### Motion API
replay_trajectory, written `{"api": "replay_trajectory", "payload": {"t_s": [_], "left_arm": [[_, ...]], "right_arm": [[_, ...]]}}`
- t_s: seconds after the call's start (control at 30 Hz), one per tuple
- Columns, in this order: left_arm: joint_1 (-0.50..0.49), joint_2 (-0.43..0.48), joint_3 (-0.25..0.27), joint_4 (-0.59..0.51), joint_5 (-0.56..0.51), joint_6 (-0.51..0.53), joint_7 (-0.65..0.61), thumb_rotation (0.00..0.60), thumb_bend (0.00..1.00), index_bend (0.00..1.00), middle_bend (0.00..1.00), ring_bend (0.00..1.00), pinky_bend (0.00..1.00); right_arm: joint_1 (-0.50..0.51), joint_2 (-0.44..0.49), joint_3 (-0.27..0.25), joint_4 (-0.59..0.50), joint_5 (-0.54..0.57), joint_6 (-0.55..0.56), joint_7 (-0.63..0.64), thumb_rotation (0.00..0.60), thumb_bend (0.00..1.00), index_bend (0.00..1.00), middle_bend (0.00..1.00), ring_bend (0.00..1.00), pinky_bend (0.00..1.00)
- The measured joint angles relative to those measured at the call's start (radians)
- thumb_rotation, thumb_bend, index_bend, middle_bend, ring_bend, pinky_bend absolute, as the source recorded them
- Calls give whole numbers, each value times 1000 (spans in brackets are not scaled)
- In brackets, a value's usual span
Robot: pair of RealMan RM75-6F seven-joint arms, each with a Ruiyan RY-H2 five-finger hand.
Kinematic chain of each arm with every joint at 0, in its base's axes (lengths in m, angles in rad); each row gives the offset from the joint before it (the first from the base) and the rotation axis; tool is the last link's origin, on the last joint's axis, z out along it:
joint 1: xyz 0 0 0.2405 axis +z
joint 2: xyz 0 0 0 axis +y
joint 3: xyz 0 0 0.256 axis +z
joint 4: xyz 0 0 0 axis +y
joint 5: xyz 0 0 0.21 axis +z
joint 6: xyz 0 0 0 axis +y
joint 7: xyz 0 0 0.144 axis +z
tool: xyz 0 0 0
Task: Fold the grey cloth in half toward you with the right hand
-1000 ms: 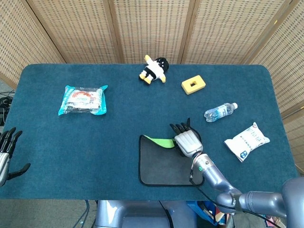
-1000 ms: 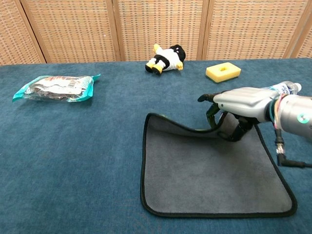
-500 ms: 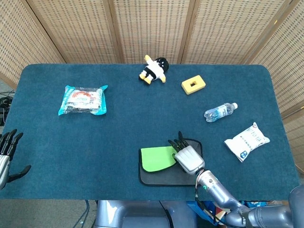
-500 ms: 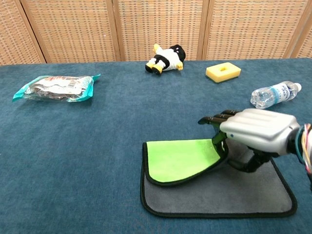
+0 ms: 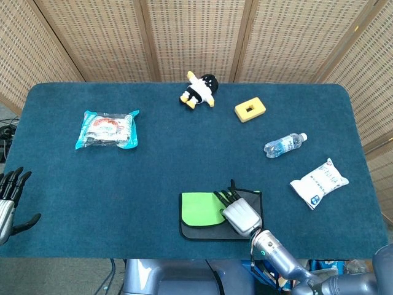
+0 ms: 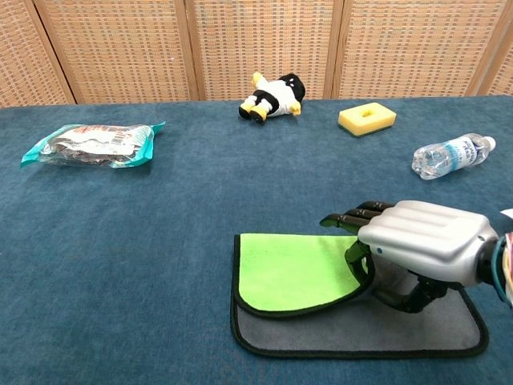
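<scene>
The grey cloth [image 5: 206, 233] [image 6: 337, 337] lies near the table's front edge, right of centre. Its far edge is turned over toward me, so the bright green underside [image 5: 199, 209] [image 6: 296, 269] covers most of the left part. My right hand [image 5: 241, 214] [image 6: 421, 241] grips the folded-over edge at its right end, just above the cloth, and hides the cloth's right part. My left hand [image 5: 9, 196] hangs off the table's left front corner, fingers spread, holding nothing.
A teal snack pack [image 5: 107, 129] [image 6: 90, 143] lies at the left. A penguin toy [image 5: 199, 90] [image 6: 275, 95] and a yellow block [image 5: 249, 110] [image 6: 367, 119] sit at the back. A water bottle [image 5: 285, 144] [image 6: 453, 155] and a white packet [image 5: 319, 182] lie to the right.
My right hand has pulled the cloth's far edge toward me, from barely lifted to folded over. The green underside now shows widely and lies lower on the grey layer.
</scene>
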Motion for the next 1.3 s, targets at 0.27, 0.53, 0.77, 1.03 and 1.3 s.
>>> {"api": "replay_trajectory", "payload": {"t_s": [0.27,0.53,0.77,1.03,1.3], "left_arm": [[0,1,0,-1,1,0,-1,600,225,0,0,0,0],[1,1,1,-1,1,0,-1,600,225,0,0,0,0],[0,1,1,-1,0,-2,1,600,225,0,0,0,0],[0,0,0,-1,-2,-3,3,600,225,0,0,0,0],[0,0,0,-2,-3,-3,3,600,226,0,0,0,0]], "right_arm": [[-26,4,-17,-15,-17,4,-35,600,604,645,0,0,0],[-50,6,-31,-19,-57,5,-40,600,605,645,0,0,0],[-67,9,-34,-17,-90,0,-37,600,604,645,0,0,0],[-80,14,-35,-6,-135,-11,-21,600,604,645,0,0,0],[-86,28,-40,1,-188,-32,12,600,604,645,0,0,0]]}}
